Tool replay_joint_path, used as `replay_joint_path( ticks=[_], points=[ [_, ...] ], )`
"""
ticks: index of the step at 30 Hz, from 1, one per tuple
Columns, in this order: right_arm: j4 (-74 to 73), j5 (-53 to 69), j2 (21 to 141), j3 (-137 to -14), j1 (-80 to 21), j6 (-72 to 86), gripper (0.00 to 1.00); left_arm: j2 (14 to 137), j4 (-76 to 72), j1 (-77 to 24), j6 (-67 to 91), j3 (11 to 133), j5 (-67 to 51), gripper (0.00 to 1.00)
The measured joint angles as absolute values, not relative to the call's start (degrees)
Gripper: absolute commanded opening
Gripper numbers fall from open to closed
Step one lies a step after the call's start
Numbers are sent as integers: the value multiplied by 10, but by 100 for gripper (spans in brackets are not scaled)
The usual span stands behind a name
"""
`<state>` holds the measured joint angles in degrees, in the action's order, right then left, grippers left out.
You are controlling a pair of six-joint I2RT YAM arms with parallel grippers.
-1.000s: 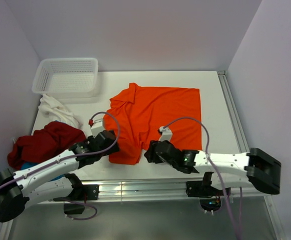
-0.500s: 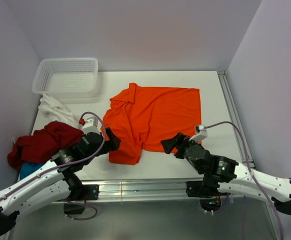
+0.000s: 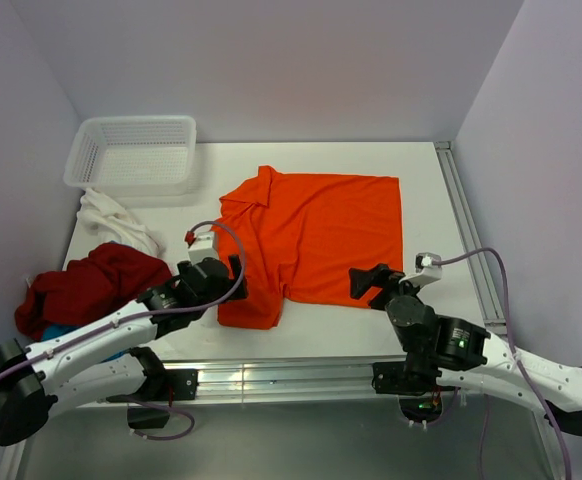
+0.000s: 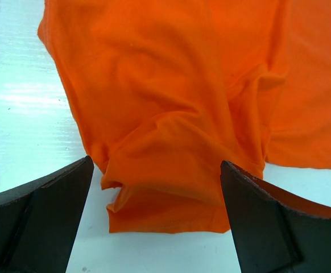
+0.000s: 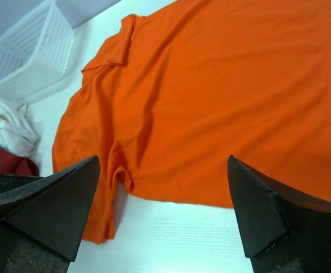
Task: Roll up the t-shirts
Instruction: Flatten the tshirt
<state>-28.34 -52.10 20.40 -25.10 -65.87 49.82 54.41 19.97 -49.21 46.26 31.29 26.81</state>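
The bright orange collared t-shirt (image 3: 316, 235) lies spread on the white table, collar to the far left, its near-left part bunched into folds (image 4: 171, 170). My left gripper (image 3: 235, 279) hovers open at that bunched near-left corner; the left wrist view shows its dark fingers (image 4: 46, 216) either side of the hem with nothing gripped. My right gripper (image 3: 369, 283) stands open just off the shirt's near hem (image 5: 211, 196), empty. A dark red t-shirt (image 3: 86, 285), a white one (image 3: 111, 220) and a sliver of blue (image 3: 56, 338) are heaped at the left.
A white mesh basket (image 3: 131, 152) stands at the far-left corner, also in the right wrist view as basket (image 5: 29, 51). A metal rail (image 3: 466, 230) runs along the table's right edge. Bare white table (image 3: 331, 325) shows between the shirt and the arm bases.
Both grippers have opened wider. The right gripper has drawn back to the right along the shirt's near hem. The left gripper has risen slightly over the bunched corner.
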Motion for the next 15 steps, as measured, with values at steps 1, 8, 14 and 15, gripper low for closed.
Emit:
replay_joint_path(
  ticks=[1, 8, 14, 15],
  points=[
    [-276, -525, 198, -242, -659, 493, 100, 552, 195, -492, 460, 313, 268, 99],
    [-285, -553, 199, -227, -659, 530, 100, 529, 176, -509, 457, 299, 271, 100],
    [-354, -561, 229, -227, -659, 640, 100, 468, 169, -514, 459, 276, 273, 100],
    [-361, -561, 229, -227, -659, 651, 100, 464, 169, -515, 459, 275, 273, 99]
  ],
)
